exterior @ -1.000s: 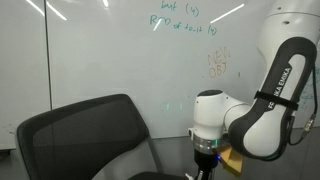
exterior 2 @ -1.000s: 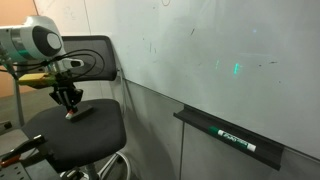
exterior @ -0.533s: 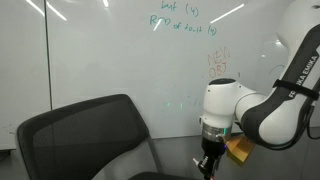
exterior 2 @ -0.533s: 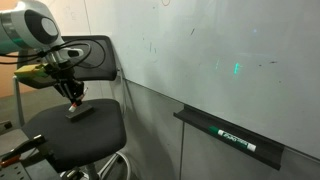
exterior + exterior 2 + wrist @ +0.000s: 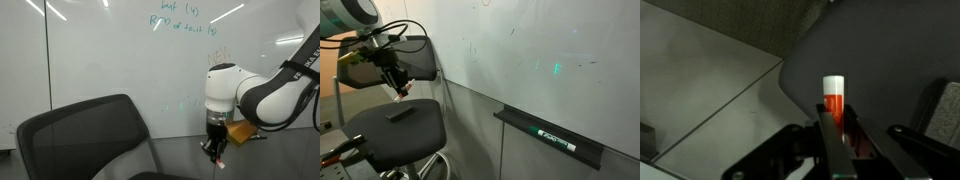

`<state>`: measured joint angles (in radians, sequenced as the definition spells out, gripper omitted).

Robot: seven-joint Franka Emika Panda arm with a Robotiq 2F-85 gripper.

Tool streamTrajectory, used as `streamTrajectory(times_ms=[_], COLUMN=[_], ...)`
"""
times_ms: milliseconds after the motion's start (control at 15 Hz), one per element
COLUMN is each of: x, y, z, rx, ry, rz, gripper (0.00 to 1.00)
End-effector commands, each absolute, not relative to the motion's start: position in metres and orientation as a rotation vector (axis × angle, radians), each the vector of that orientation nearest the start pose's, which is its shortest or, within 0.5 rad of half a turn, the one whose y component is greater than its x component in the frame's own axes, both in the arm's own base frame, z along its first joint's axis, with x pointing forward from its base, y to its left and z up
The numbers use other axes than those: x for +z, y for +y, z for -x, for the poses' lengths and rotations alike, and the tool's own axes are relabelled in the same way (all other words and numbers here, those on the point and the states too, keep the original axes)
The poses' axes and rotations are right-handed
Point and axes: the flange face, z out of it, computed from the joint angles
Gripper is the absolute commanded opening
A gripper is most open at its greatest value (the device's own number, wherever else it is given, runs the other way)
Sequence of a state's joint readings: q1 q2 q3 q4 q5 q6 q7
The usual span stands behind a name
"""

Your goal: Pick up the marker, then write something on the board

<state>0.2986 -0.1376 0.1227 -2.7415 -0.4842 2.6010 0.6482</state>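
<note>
My gripper (image 5: 213, 150) is shut on an orange marker (image 5: 219, 160) with a white end and holds it in the air above the black chair. In the wrist view the marker (image 5: 833, 98) stands between the two dark fingers of my gripper (image 5: 837, 132), white end pointing away. It also shows in an exterior view, where my gripper (image 5: 398, 83) holds the marker (image 5: 404, 89) above the seat. The board (image 5: 110, 50), glossy white with green handwriting and an orange scribble (image 5: 218, 63), fills the wall behind. It also shows in an exterior view (image 5: 520, 50).
A black office chair (image 5: 395, 130) stands below my gripper, with a small dark object (image 5: 398, 112) on its seat. Its backrest (image 5: 85, 135) rises in front of the board. A tray (image 5: 582, 154) under the board holds a marker (image 5: 555, 140). A grey panel (image 5: 470, 135) lies below the board.
My gripper has risen from the chair seat with the marker in it and moved up towards the board. The dark object stays on the seat.
</note>
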Motion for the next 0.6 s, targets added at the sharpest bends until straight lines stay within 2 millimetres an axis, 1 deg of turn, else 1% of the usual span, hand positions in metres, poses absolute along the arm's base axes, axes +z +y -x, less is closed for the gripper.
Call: streamTrajectory(times_ms=[0,133,267,533], x=[0.293,0.308,0.321,0.342], y=[0.143,0.132,0.125,0.122], z=[-0.363,-0.370,-0.378,-0.396], rx=[-0.271,-0.304,-0.320,-0.342], ry=[-0.195,-0.122,-0.072,-0.020], rz=[3.406,3.438,3.469,3.522], gripper=[0.05,0.05,0.05,0.05])
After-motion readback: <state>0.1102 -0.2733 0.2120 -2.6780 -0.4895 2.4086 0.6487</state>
